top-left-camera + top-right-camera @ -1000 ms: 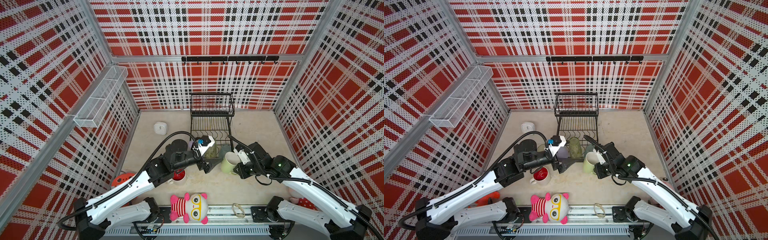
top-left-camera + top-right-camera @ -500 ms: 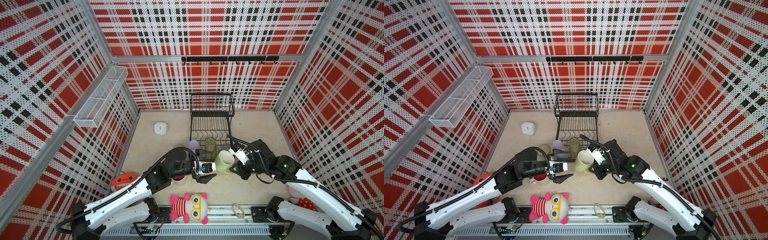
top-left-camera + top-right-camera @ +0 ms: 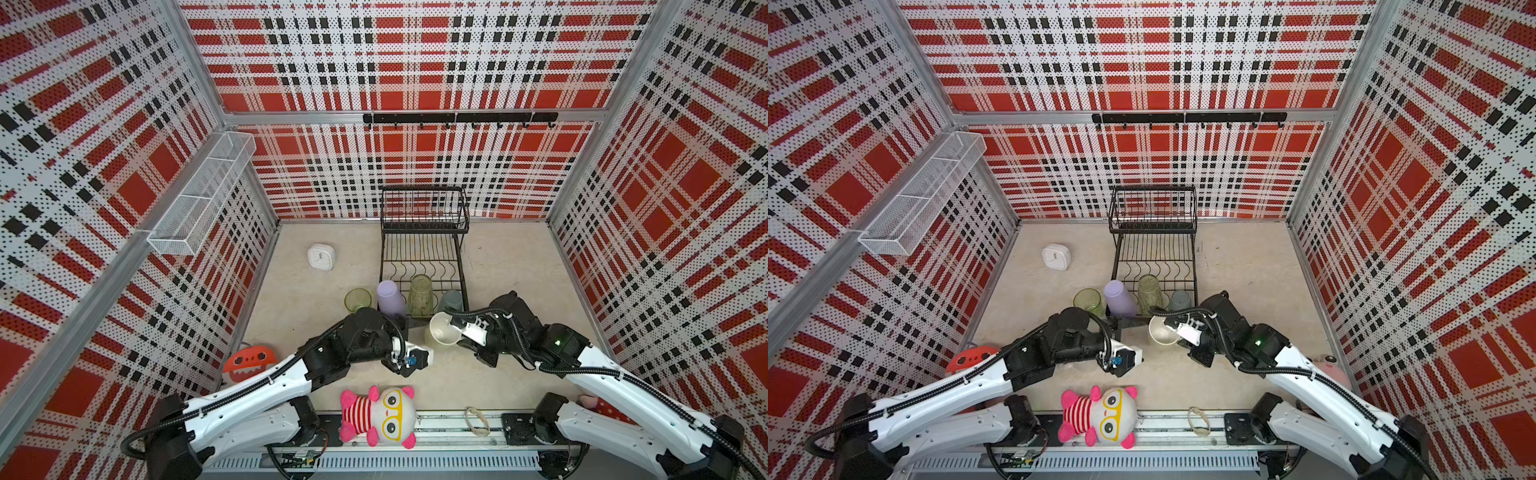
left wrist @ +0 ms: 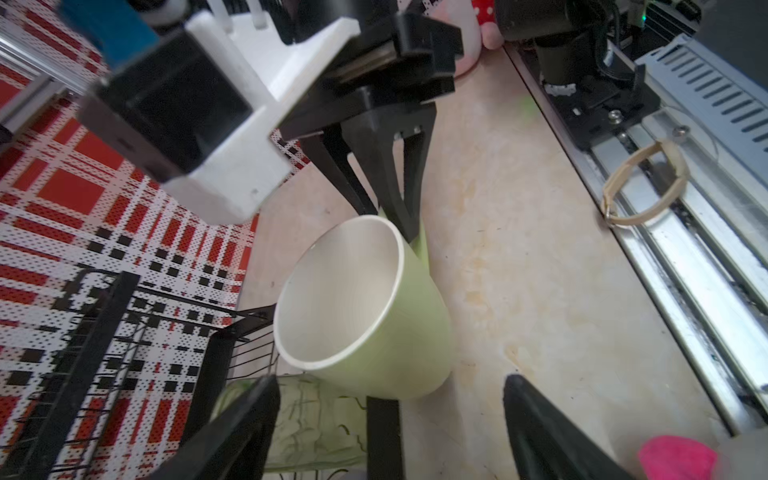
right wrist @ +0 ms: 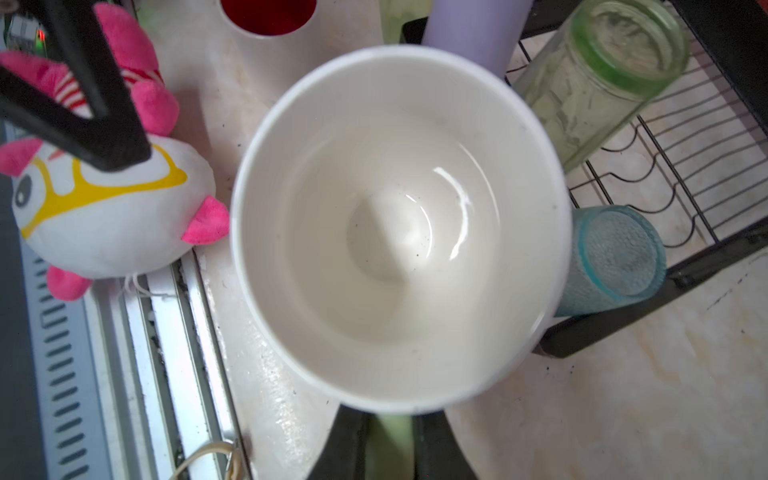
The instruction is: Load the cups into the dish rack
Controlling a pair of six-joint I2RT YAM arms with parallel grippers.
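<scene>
Clear green ribbed tumbler [image 3: 357, 300] stands upright on the table, left of the black wire dish rack [image 3: 424, 249]; not loaded. White mug with red inside [image 5: 266, 25] is also on the table.

Left gripper [image 4: 388, 386]: fingers apart, empty, facing the mug, probably to steady or take it.

Along the rack's front edge are the lavender plastic tumbler [image 3: 390, 297], second green ribbed tumbler [image 3: 420, 295] and small teal cup [image 3: 451, 301]. The last two are base-up, presumably to drain.

Right gripper [image 5: 390, 440]: fingers clamped on the handle of the pale green ceramic mug [image 4: 374, 307], held tilted off the table, just in front of the rack. The handle grip leaves the body free for turning over.
</scene>
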